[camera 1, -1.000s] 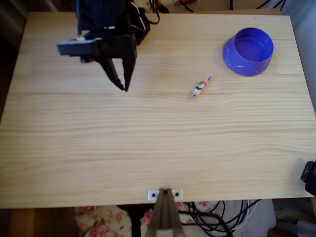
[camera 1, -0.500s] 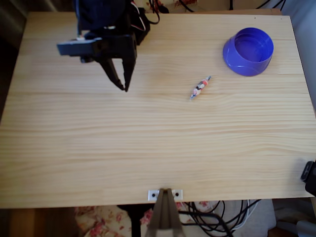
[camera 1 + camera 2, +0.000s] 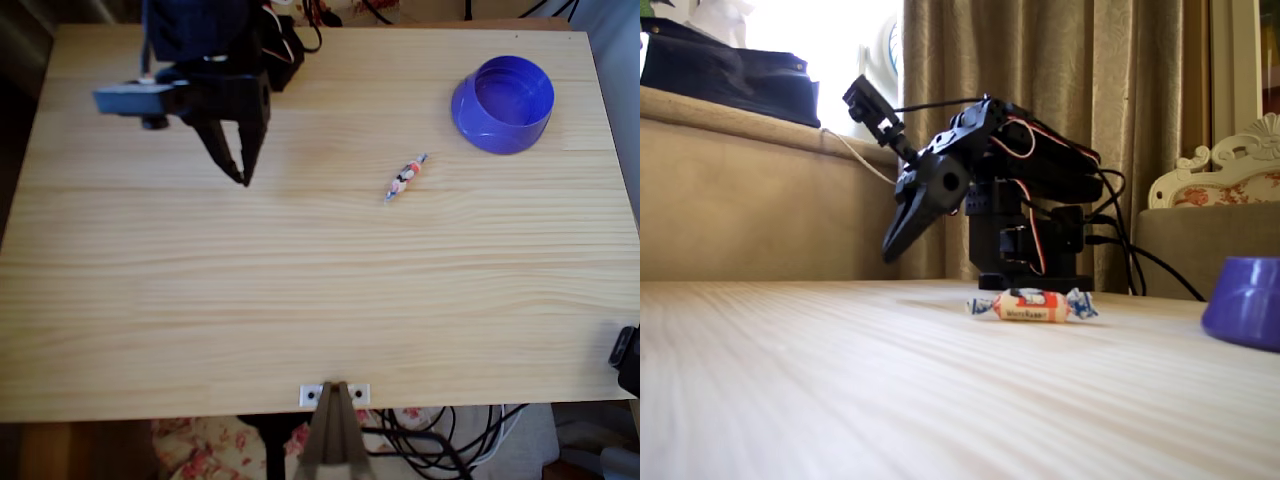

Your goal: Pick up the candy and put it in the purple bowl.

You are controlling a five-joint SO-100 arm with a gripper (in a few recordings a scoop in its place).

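The candy (image 3: 405, 177), a slim white wrapper with red-orange marks and twisted ends, lies on the wooden table (image 3: 300, 300) right of centre in the overhead view. It also lies flat in the fixed view (image 3: 1032, 305). The purple bowl (image 3: 502, 104) stands upright at the far right corner, and its side shows at the right edge of the fixed view (image 3: 1246, 300). My black gripper (image 3: 241, 179) hangs over the far left part of the table, well left of the candy. Its fingers meet at the tips, holding nothing. In the fixed view the gripper (image 3: 888, 255) points down, above the surface.
The arm's base (image 3: 1025, 240) with its cables sits at the table's far edge. A white bracket (image 3: 335, 394) is at the near edge, with cables below it. A dark object (image 3: 627, 358) sits at the right near corner. Bare wood lies between the gripper and the candy.
The gripper and arm have shifted slightly to the left in the overhead view. The candy and the bowl have not moved.
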